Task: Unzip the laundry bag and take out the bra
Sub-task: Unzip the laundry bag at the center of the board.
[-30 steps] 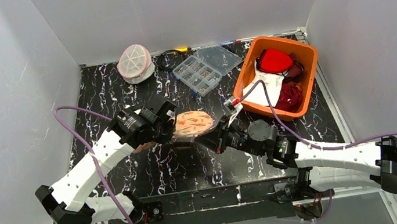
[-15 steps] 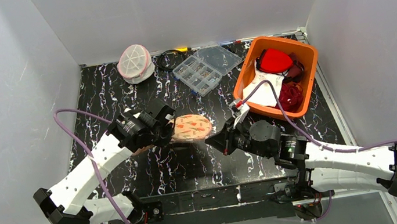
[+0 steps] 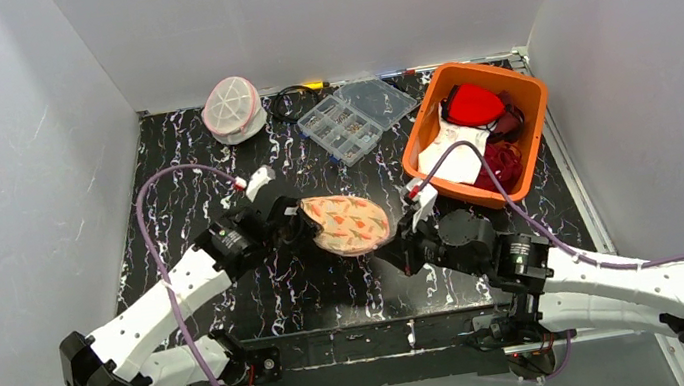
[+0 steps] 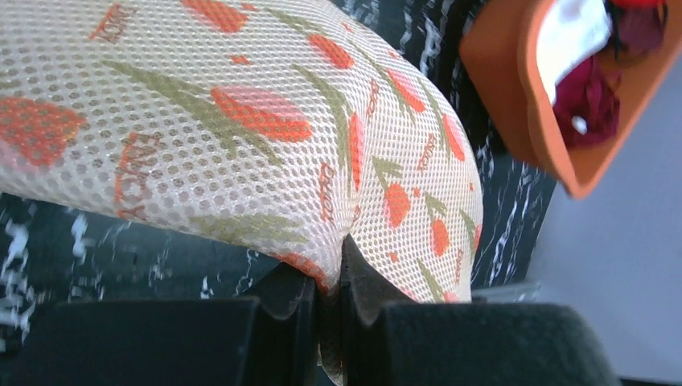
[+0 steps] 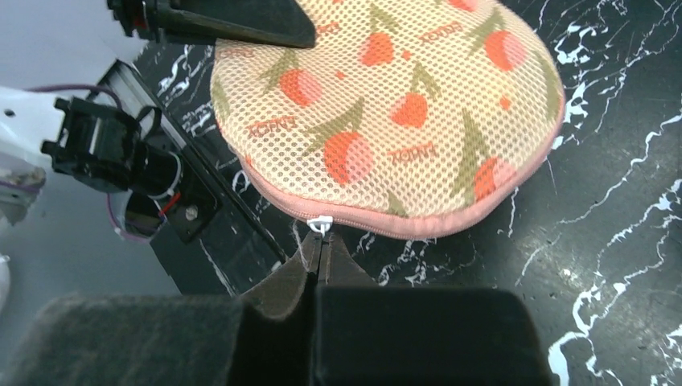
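Another item, a white mesh dome with a pink rim, sits untouched at the back left of the table. Both grippers hold the laundry bag, a cream tulip-print mesh pouch (image 3: 350,222) with a pink zip rim, lifted over the table's middle. My left gripper (image 3: 294,222) is shut on the pouch's left edge; mesh (image 4: 241,121) is pinched between its fingers (image 4: 331,269). My right gripper (image 5: 320,241) is shut on the white zip pull (image 5: 320,224) at the pouch's near rim (image 5: 386,104). The zip looks closed. No bra shows in the pouch.
An orange bin (image 3: 525,86) of red and white garments stands at the right, close to the right arm (image 3: 465,236). A clear compartment box (image 3: 353,119) and a black cable (image 3: 285,105) lie at the back. White walls enclose three sides.
The pouch has shifted right and toward the near edge and now lies flatter. The left wrist has turned and followed it. The right gripper has moved right, still on the rim.
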